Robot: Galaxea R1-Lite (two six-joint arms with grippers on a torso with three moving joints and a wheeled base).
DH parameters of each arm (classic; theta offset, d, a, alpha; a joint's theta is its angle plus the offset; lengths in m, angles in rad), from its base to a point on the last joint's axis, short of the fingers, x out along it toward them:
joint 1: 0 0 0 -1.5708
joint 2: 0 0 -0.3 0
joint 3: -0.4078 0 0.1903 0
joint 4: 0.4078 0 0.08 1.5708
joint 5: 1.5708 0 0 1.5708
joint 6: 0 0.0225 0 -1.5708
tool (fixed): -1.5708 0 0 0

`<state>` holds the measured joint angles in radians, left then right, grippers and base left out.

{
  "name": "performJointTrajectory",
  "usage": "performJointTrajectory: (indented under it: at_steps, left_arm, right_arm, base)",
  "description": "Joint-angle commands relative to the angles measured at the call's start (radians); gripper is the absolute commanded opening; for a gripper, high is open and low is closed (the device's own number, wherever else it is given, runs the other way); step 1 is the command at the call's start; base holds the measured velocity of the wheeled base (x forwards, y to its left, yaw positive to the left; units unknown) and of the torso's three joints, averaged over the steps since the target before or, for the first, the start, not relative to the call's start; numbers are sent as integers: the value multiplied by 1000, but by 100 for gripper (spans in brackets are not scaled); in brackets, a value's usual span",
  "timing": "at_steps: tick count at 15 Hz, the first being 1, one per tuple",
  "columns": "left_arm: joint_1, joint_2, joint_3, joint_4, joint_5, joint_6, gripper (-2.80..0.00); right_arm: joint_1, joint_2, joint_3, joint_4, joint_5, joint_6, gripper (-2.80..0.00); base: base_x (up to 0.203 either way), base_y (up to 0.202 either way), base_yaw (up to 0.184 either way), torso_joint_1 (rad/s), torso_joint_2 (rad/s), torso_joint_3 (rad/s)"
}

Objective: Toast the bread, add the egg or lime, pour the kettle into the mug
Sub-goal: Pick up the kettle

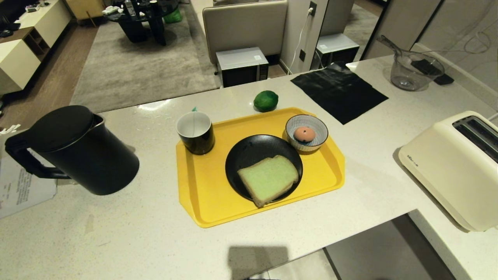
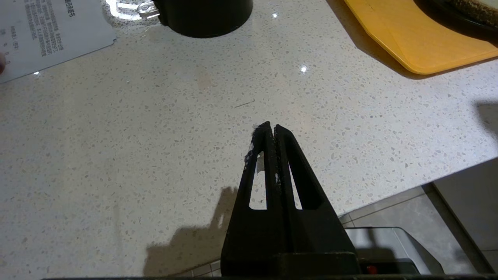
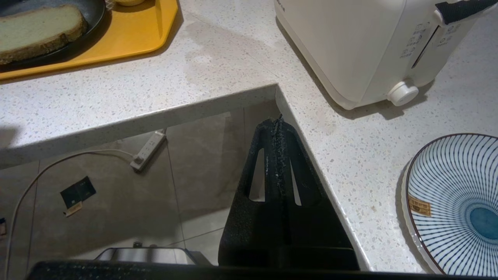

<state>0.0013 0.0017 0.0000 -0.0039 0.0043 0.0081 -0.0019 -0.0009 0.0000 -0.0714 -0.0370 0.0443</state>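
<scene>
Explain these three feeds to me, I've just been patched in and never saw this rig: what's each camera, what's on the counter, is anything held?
The wide picture comes from the robot's head, looking down at the counter. There a yellow tray carries the mug, the bread on a black plate, and the egg in a striped bowl. The lime sits just beyond the tray, the kettle to the left, the toaster to the right. The other two pictures are wrist cameras: left gripper and right gripper, both shut and holding nothing.

Toaster [image 1: 455,167] cut off at right edge in head view; paper sheet [image 1: 19,190] cut off left, print unreadable.
</scene>
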Motion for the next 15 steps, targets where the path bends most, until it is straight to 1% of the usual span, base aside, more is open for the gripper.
performJointTrajectory:
  at_steps: [1, 3, 4, 6, 8, 9, 10, 12, 15]
  left_arm:
    - [0, 4, -8, 24, 0, 4, -280]
    - [2, 0, -37, 57, 4, 7, -280]
    - [1, 4, -80, 77, 3, 9, -280]
    - [1, 39, -213, 174, -3, 17, -280]
    - [0, 106, -326, 262, -5, 65, -280]
    - [1, 139, -352, 276, -4, 86, -280]
    - [1, 163, -366, 280, -1, 94, -280]
    - [2, 187, -394, 280, 4, 96, -280]
    - [2, 209, -407, 286, 5, 99, -280]
  right_arm:
    - [0, 2, 26, -1, 0, 0, -280]
    - [0, 2, 26, -1, 0, 0, -280]
    - [0, 2, 26, -1, 0, 0, -280]
    - [0, 2, 26, -1, 0, 0, -280]
    - [0, 2, 26, -1, 0, 0, -280]
    - [0, 2, 26, -1, 0, 0, -280]
    - [0, 2, 26, -1, 0, 0, -280]
    - [0, 2, 26, -1, 0, 0, -280]
    - [0, 2, 26, -1, 0, 0, -280]
  base:
    - [0, 0, 0, 0, 0, 0]
    - [0, 0, 0, 0, 0, 0]
    - [0, 0, 0, 0, 0, 0]
    - [0, 0, 0, 0, 0, 0]
    - [0, 0, 0, 0, 0, 0]
    - [0, 0, 0, 0, 0, 0]
    - [0, 0, 0, 0, 0, 0]
    - [0, 0, 0, 0, 0, 0]
    - [0, 0, 0, 0, 0, 0]
